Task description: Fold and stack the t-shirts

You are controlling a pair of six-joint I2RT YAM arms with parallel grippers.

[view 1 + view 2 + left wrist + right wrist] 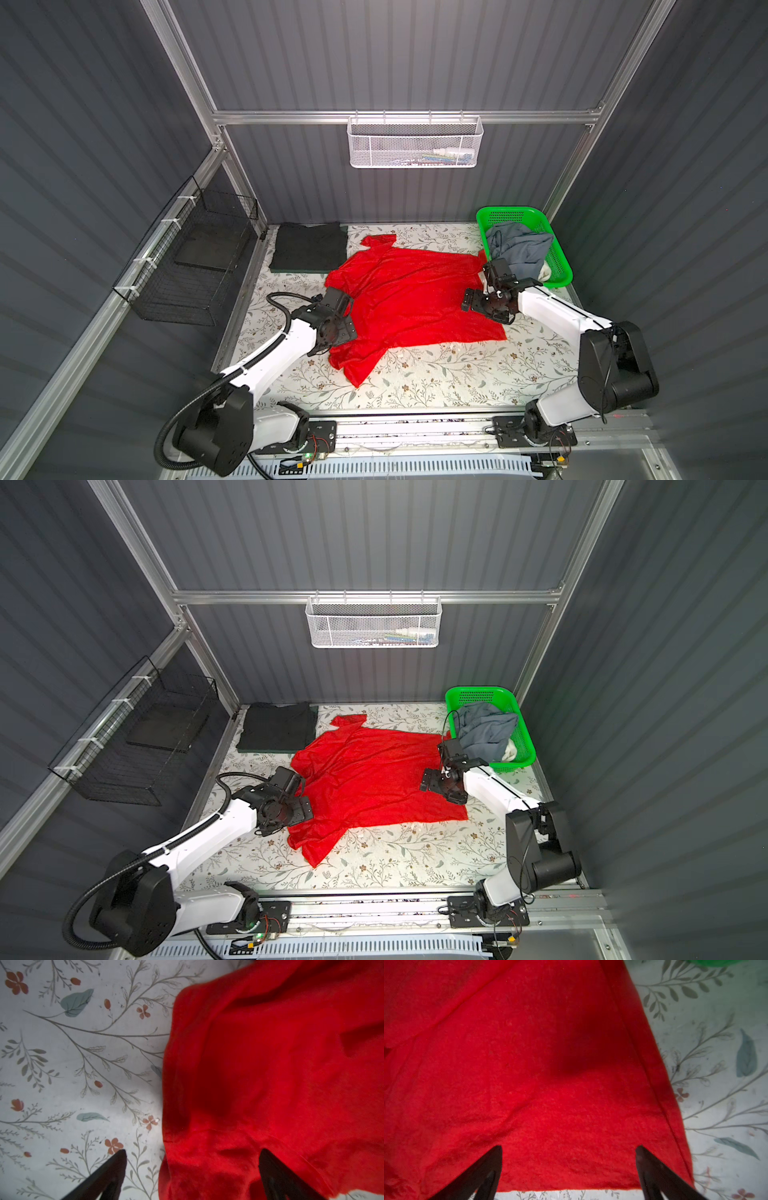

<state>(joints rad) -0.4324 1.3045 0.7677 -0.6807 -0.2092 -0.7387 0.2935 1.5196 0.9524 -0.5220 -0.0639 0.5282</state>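
left gripper [193,1151]: jaws wide, empty; one finger over the table, the other over the bright red cloth t-shirt [415,299]
right gripper [569,1147]: jaws wide, empty, above the red cloth near its hem
red t-shirt: spread, rumpled, mid-table
surface: white floral-print table cover [457,382]
room: grey ribbed wall panels [415,62]
top views only: folded dark square shirts [309,247] far left; slate grey-blue shirt [519,249] in green perforated plastic basket [509,216]

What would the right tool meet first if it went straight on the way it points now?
Probably the red t-shirt: its cloth fills the space ahead of the open right tool in the wrist view. Depth is unclear.
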